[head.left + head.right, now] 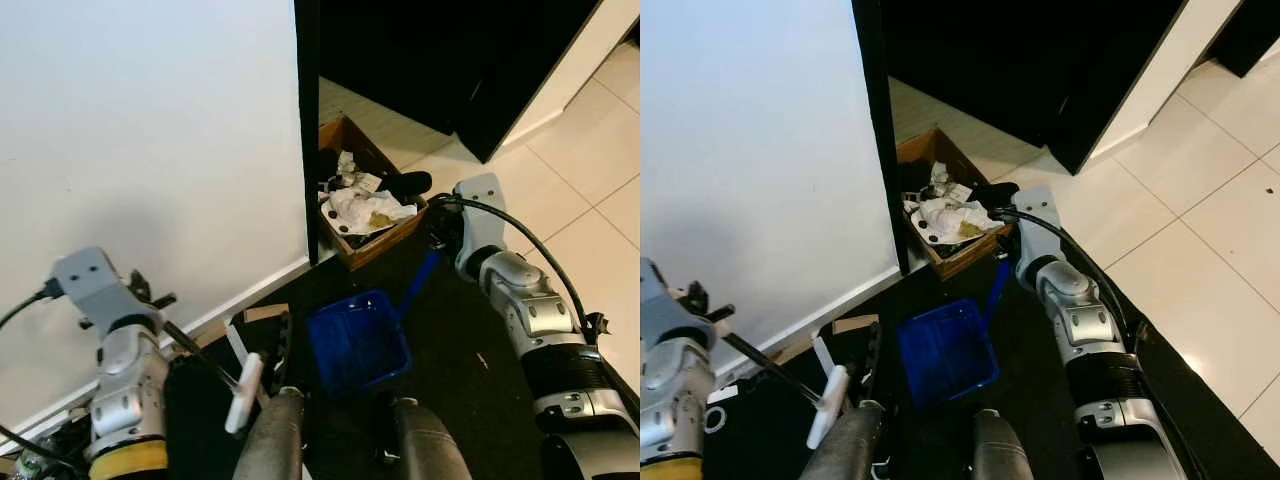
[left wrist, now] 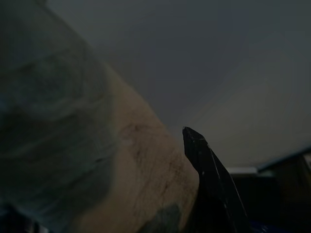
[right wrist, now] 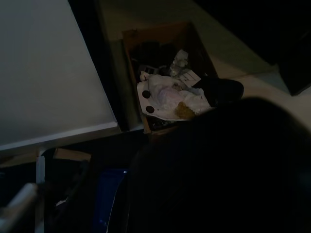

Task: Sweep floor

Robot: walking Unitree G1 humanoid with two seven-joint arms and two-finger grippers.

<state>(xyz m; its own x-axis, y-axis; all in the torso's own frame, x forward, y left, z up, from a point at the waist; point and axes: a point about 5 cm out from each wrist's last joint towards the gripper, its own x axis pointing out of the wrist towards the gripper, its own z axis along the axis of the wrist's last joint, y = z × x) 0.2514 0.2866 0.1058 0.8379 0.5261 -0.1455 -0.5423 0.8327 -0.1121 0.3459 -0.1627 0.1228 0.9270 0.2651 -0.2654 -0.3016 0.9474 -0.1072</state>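
I hold the blue plastic dustpan (image 1: 358,343) by its handle with my right gripper (image 1: 432,240), beside the brown cardboard box of crumpled waste (image 1: 366,206); the grip looks closed, but I cannot tell surely. The step seems sweeping; next I must brush the dirt into the dustpan.

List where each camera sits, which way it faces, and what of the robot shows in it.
Left eye view: on the head, looking down at the blue dustpan and cardboard box; both silver arms show.
Right eye view: its stereo twin, same scene.
Left wrist view: dark and blurred; one black finger shows.
Right wrist view: looks toward the box of white trash; a dark shape blocks the foreground.
Shared: box and dustpan in the eye and right wrist views.
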